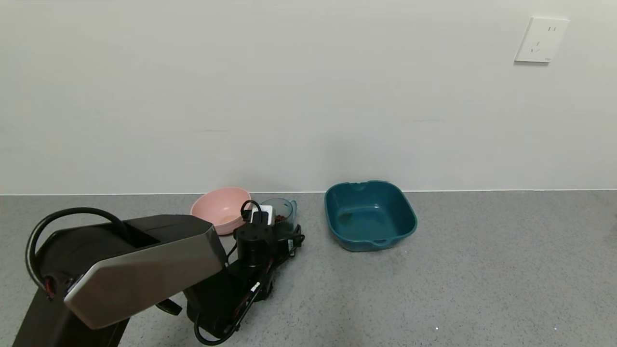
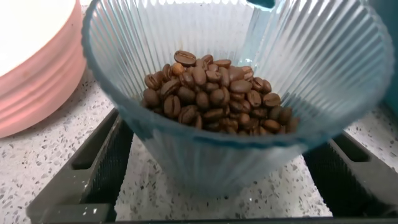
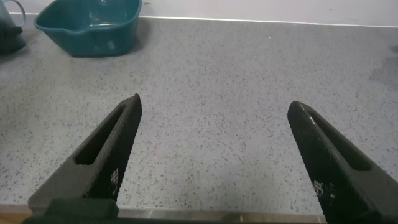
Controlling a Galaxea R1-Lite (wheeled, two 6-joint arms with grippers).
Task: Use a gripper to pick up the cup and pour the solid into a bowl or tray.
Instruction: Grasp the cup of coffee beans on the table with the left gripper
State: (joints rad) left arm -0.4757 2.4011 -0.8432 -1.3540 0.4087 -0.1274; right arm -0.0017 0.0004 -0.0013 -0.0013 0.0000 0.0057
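- While the left arm reaches forward low over the counter, left gripper (image 1: 284, 236) sits at the cup (image 1: 281, 212), fingers (image 2: 102, 165) spread either side of its ribbed base; contact: cannot tell.
- Cup stands just beside the pink bowl (image 1: 219, 208), teal tray (image 1: 370, 216) further right.
- Left wrist and head views show the solid (image 2: 214, 93): brown beans in the cup.
- Right gripper (image 3: 214, 158) wide open, holding nothing, above bare counter.
- Grey speckled counter (image 1: 482, 270), white wall, wall socket (image 1: 541, 40).

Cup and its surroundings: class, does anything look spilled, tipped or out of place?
Nothing stands out. The cup stands upright between the left gripper's fingers, the coffee beans all inside it. The pink bowl beside it and the teal tray are upright; no beans lie on the counter.
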